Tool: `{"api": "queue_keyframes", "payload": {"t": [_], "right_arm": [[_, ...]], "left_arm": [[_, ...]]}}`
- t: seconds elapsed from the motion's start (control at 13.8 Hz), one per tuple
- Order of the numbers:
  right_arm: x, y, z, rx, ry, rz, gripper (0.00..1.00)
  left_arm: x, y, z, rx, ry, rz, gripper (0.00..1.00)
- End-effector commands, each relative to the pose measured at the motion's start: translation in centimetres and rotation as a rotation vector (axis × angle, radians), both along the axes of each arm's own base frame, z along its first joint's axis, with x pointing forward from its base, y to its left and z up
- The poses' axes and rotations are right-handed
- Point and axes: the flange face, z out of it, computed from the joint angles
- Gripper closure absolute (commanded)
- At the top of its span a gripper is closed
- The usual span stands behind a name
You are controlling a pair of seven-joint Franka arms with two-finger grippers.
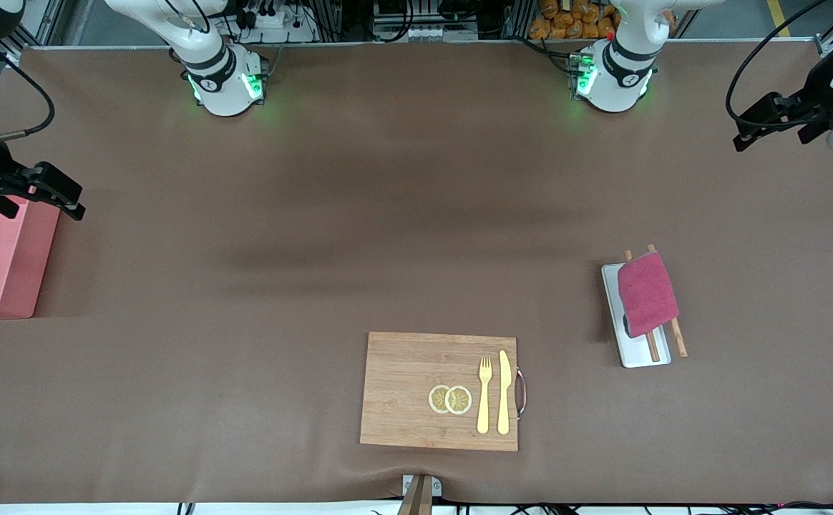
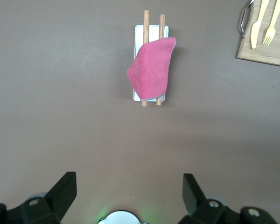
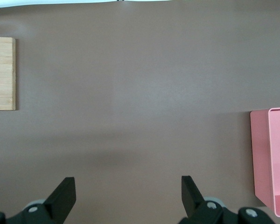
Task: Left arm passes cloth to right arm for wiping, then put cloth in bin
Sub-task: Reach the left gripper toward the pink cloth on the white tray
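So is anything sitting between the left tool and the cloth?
Nothing visible. The left tool is open over bare table, and the cloth lies draped over the chopsticks and white tray, uncovered.
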Motion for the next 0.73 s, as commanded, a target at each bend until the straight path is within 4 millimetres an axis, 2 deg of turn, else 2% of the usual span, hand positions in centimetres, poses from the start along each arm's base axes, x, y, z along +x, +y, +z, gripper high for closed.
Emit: {"api": "queue_keyframes", "payload": {"t": [0.0, 0.22, 0.36, 0.51, 0.65], "right_arm": [[0.1, -0.2, 0.2, 0.005, -0.001, -0.017, 0.0], [0.3, -0.1, -0.3, 0.004, 0.007, -0.014, 0.0], [0.5, -0.1, -0.4, 0.005, 0.004, -0.013, 0.0], [0.4, -0.1, -0.6, 0.005, 0.008, -0.014, 0.0], [0.4, -0.3, -0.7, 0.005, 0.01, -0.018, 0.0]], "left_arm": [[-0.5, 0.1, 0.7, 0.02, 0.001, -0.004, 0.0], [0.2, 0.2, 0.5, 0.019, 0.002, -0.004, 0.0], [1.7, 0.0, -1.4, 0.011, 0.04, -0.006, 0.0], [3.8, -0.6, -4.5, 0.014, 0.079, -0.012, 0.0], [6.8, -0.4, -8.4, 0.015, 0.067, -0.01, 0.0]]}}
